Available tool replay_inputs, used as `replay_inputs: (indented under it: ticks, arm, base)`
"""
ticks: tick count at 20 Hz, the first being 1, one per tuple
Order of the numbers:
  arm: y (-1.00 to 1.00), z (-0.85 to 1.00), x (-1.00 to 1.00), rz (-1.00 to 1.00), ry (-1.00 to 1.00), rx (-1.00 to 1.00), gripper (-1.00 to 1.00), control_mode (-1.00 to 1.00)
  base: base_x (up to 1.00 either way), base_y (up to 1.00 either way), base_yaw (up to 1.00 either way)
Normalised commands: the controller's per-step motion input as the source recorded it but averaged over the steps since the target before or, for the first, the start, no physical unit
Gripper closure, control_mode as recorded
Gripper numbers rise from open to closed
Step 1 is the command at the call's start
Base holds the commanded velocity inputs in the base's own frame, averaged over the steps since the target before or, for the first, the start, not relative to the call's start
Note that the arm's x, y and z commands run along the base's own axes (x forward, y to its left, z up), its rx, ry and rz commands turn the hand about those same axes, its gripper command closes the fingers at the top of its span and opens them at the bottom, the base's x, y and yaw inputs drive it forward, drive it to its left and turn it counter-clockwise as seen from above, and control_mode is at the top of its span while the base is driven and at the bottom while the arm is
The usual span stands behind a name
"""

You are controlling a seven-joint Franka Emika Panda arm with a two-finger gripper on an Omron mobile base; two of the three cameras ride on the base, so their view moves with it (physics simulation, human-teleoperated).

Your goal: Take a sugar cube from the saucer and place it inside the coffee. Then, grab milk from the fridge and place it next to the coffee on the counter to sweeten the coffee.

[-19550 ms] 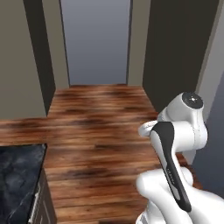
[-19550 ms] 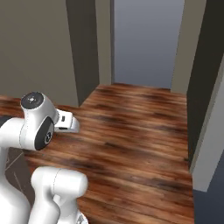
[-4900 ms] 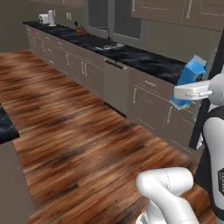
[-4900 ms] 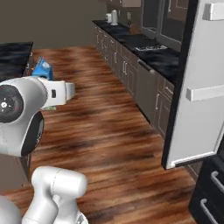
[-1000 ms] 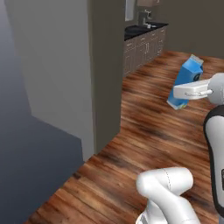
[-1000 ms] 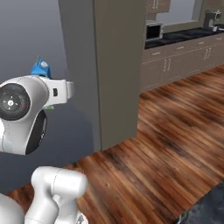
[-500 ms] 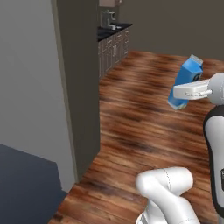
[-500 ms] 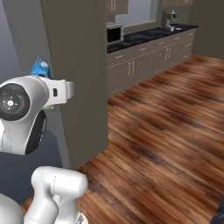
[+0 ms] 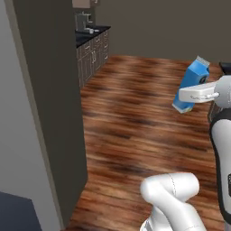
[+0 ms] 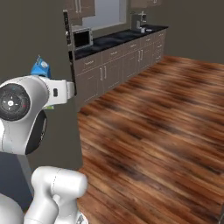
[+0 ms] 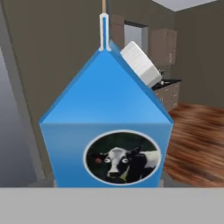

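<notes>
Now the pincer [image 9: 185,95] still grips the milk [image 9: 191,84]; the counter [image 10: 120,38] has swung closer

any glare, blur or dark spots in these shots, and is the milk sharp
Left base view: dim, soft-edged, soft sheen on the floor, milk fairly crisp. Right base view: window glare at the back, counter slightly blurred. Hand view: milk very close, cow label readable, background hazy.
</notes>
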Motion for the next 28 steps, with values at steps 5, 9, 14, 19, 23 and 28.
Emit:
replay_inputs:
  ticks: [5, 9, 14, 19, 23, 28]
  arm:
    - [0.0, 0.0, 0.0, 0.0, 0.0, 0.0, 1.0, 1.0]
    - [0.0, 0.0, 0.0, 0.0, 0.0, 0.0, 1.0, 1.0]
    - [0.0, 0.0, 0.0, 0.0, 0.0, 0.0, 1.0, 1.0]
    - [0.0, 0.0, 0.0, 0.0, 0.0, 0.0, 1.0, 1.0]
    - [0.0, 0.0, 0.0, 0.0, 0.0, 0.0, 1.0, 1.0]
    - [0.0, 0.0, 0.0, 0.0, 0.0, 0.0, 1.0, 1.0]
  base:
    - [1.0, 0.0, -0.2]
    - [1.0, 0.0, -0.18]
    - [1.0, 0.0, -0.07]
    - [1.0, -0.1, 0.0]
    - [1.0, -0.15, 0.0]
    - [1.0, -0.12, 0.0]
